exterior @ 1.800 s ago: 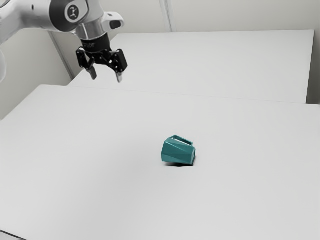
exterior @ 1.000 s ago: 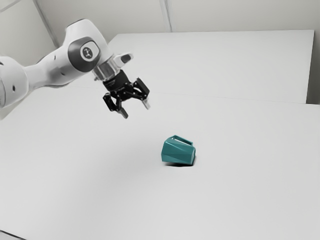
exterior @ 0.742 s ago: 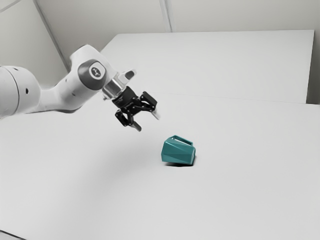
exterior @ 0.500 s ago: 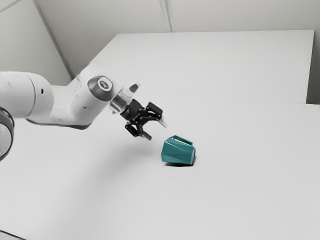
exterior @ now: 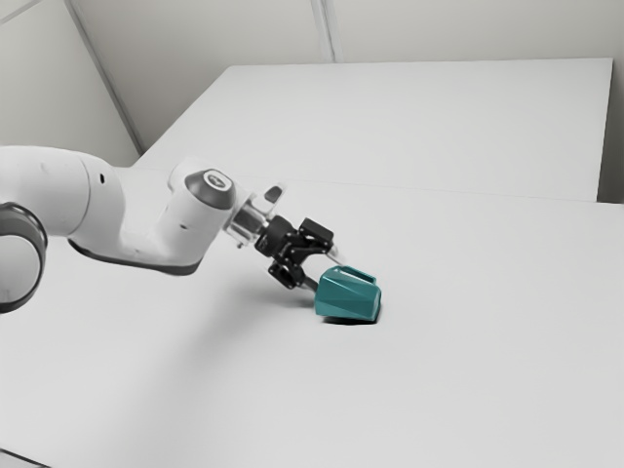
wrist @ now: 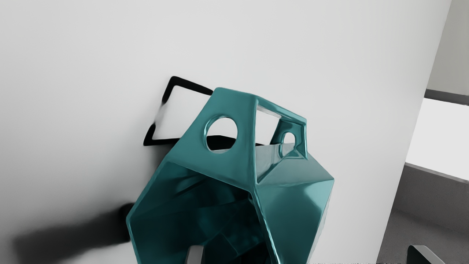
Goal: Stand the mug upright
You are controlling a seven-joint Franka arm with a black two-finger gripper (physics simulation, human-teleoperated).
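Reaches in from the exterior view's left with fingers (exterior: pixel 311 285) spread wide, one at the mouth (wrist: pixel 172 220) of the faceted teal mug (exterior: pixel 348 297), one out past its side wall; leaves that mug lying sideways on the bench (exterior: pixel 468 370), mouth toward the fingers, handle (wrist: pixel 244 128) uppermost.

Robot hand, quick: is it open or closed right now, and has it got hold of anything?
Hand: open, fingers spread wide at the teal mug, not gripping it.
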